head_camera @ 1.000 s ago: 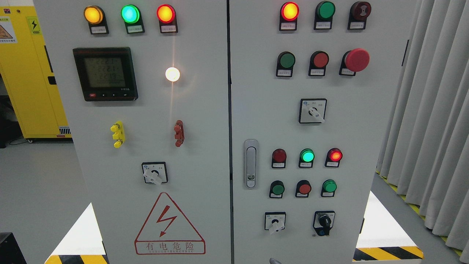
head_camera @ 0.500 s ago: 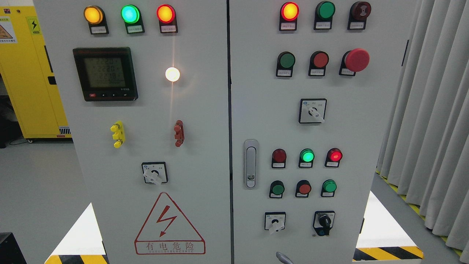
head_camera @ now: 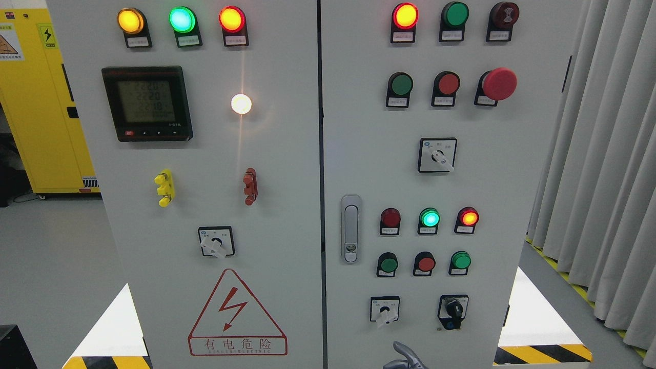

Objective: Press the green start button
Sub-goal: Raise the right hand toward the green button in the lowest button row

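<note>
Only the top of the right hand (head_camera: 406, 357) showed, silver-grey, at the bottom edge of the cabinet's right door (head_camera: 512, 169), just right of the seam between the doors. Too little of it was visible to tell whether it was spread or curled, and it seemed to hold nothing. It was apart from every control.

Above it, near the door's bottom edge, sat a white selector switch (head_camera: 385, 310) and a black selector switch (head_camera: 453, 311). One row up came the lower green button (head_camera: 389, 264), a red button (head_camera: 425, 263) and a green lamp-like cap (head_camera: 461, 260). Over these were three indicator lamps (head_camera: 429, 218): dark red, lit green, lit red. A metal door latch (head_camera: 350, 228) stood at the door's left edge.

Higher up was another white selector (head_camera: 437, 155), then the upper green button (head_camera: 401, 84) beside a red one and a red mushroom stop button (head_camera: 498, 83). The labels were too small to read, so which green button was the start one could not be told; possibly the lower, being closest to the hand.

The left door (head_camera: 287, 154) carried a lightning warning triangle (head_camera: 236, 313), a digital meter (head_camera: 147, 102) and a bright white lamp (head_camera: 241, 104).

Beyond stood a yellow cabinet (head_camera: 36, 113) at left and grey curtains (head_camera: 605, 179) at right.
</note>
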`<action>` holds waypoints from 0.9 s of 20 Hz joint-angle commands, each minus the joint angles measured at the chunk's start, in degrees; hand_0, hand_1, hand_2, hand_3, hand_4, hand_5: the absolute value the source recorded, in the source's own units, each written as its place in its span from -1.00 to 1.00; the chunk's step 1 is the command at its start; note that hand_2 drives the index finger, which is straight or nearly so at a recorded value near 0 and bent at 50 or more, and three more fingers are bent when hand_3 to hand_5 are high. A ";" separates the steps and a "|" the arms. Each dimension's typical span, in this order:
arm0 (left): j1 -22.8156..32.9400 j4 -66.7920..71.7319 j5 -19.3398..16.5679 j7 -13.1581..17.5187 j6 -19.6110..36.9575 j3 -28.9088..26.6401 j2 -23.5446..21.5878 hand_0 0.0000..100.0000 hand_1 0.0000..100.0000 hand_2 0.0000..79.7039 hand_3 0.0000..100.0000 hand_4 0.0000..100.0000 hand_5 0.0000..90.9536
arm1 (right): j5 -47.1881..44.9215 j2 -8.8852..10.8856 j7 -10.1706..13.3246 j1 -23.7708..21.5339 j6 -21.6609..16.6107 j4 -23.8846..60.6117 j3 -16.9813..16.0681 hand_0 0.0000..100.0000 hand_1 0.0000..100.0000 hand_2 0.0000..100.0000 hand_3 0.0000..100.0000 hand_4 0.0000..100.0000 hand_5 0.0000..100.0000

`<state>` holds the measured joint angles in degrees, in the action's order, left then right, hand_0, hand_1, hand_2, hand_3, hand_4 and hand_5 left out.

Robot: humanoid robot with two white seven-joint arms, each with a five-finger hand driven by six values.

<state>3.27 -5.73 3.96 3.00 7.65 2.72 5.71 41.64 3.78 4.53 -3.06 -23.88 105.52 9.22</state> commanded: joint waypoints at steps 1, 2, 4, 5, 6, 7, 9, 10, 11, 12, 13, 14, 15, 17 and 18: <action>-0.01 0.02 0.00 -0.01 0.00 0.00 0.00 -0.76 0.11 -1.00 -1.00 -1.00 -1.00 | 12.94 -0.27 0.04 6.30 1.28 -0.05 -4.82 -0.10 0.75 -1.00 0.63 0.81 0.78; -0.01 0.02 0.00 -0.01 0.00 0.00 0.00 -0.76 0.11 -1.00 -1.00 -1.00 -1.00 | 13.73 -0.27 0.04 7.97 2.68 -0.31 -4.82 -0.12 0.76 -1.00 0.65 0.83 0.81; 0.07 -0.07 0.00 -0.01 0.00 0.00 0.00 -0.76 0.11 -1.00 -1.00 -1.00 -1.00 | 14.35 -0.27 0.04 10.17 4.10 -1.89 -4.82 -0.17 0.77 -1.00 0.67 0.85 0.83; -0.01 -0.07 0.00 -0.01 0.00 0.00 0.00 -0.76 0.11 -1.00 -1.00 -1.00 -1.00 | 14.44 -0.27 -0.05 11.14 4.19 -2.51 -4.82 -0.12 0.78 -1.00 0.67 0.85 0.83; -0.01 -0.07 0.00 -0.01 0.00 0.00 0.00 -0.76 0.11 -1.00 -1.00 -1.00 -1.00 | 14.35 -0.27 -0.14 11.84 4.19 -3.04 -4.74 -0.09 0.78 -1.00 0.68 0.85 0.84; -0.01 0.02 0.00 -0.01 0.00 0.00 0.00 -0.76 0.11 -1.00 -1.00 -1.00 -1.00 | 14.35 -0.27 -0.23 12.37 4.19 -3.65 -4.65 -0.03 0.79 -1.00 0.67 0.85 0.84; -0.01 -0.07 0.00 -0.01 0.00 0.00 0.00 -0.76 0.11 -1.00 -1.00 -1.00 -1.00 | 14.44 -0.27 -0.23 13.25 4.19 -4.53 -4.38 0.02 0.80 -1.00 0.67 0.85 0.84; -0.01 -0.07 0.00 -0.01 0.00 0.00 0.00 -0.76 0.11 -1.00 -1.00 -1.00 -1.00 | 14.44 -0.27 -0.23 13.69 4.19 -4.97 -4.30 0.06 0.80 -1.00 0.67 0.85 0.84; -0.01 0.02 0.00 -0.01 0.00 0.00 0.00 -0.76 0.11 -1.00 -1.00 -1.00 -1.00 | 14.44 -0.27 -0.31 14.22 4.27 -5.32 -4.21 0.11 0.81 -1.00 0.66 0.85 0.84; -0.01 0.02 0.00 -0.01 0.00 0.00 0.00 -0.76 0.11 -1.00 -1.00 -1.00 -1.00 | 14.44 -0.27 -0.49 14.57 4.28 -5.67 -4.12 0.13 0.81 -1.00 0.66 0.85 0.84; -0.01 -0.07 0.00 -0.01 0.00 0.00 0.00 -0.76 0.11 -1.00 -1.00 -1.00 -1.00 | 14.44 -0.27 -0.75 14.84 4.36 -5.77 -3.68 0.14 0.81 -1.00 0.66 0.85 0.84; -0.01 0.02 0.00 -0.01 0.00 0.00 0.00 -0.76 0.11 -1.00 -1.00 -1.00 -1.00 | 14.44 -0.27 -1.19 14.93 4.36 -5.77 -3.16 0.15 0.81 -1.00 0.66 0.85 0.84; -0.01 0.02 0.00 -0.01 0.00 0.00 0.00 -0.76 0.11 -1.00 -1.00 -1.00 -1.00 | 14.44 -0.27 -1.37 14.93 4.36 -5.85 -2.81 0.16 0.81 -1.00 0.66 0.85 0.84; -0.01 -0.07 0.00 -0.01 0.00 0.00 0.00 -0.76 0.11 -1.00 -1.00 -1.00 -1.00 | 14.44 -0.27 -1.63 15.28 4.36 -6.03 -2.28 0.20 0.82 -1.00 0.66 0.85 0.84; -0.01 0.02 0.00 -0.01 0.00 0.00 0.00 -0.76 0.11 -1.00 -1.00 -1.00 -1.00 | 14.44 -0.27 -1.72 15.54 4.36 -6.29 -2.19 0.23 0.81 -1.00 0.66 0.85 0.84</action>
<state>3.26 -5.74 3.96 3.00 7.65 2.72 5.71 55.50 3.57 3.25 10.65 -19.53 101.70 6.30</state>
